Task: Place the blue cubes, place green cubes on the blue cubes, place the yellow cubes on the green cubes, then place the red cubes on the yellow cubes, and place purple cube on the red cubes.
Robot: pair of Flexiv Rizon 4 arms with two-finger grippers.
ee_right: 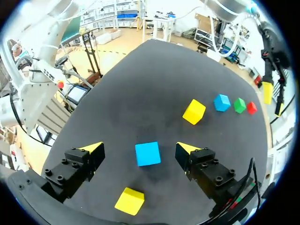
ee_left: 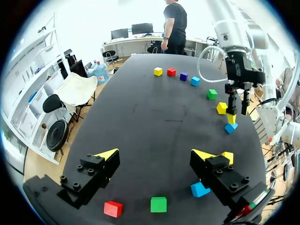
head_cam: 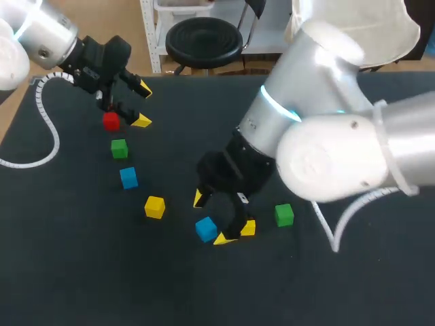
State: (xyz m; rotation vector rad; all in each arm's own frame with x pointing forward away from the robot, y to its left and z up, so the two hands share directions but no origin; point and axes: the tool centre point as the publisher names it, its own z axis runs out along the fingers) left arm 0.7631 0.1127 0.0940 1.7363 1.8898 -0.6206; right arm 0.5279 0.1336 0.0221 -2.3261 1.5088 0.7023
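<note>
Black tabletop: right gripper fingers wide around blue cube, likely lining up a grasp; left gripper also wide, well apart from it

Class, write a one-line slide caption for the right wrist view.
Right gripper open, a blue cube lying untouched between its fingers.

a broad table with a matte black top fills the scene, its dark surface even and marked with a few faint dark lines. bright, diffuse light falls across it, raising a faint grey sheen and only soft shadows. its far edge runs straight across the head view.
</note>
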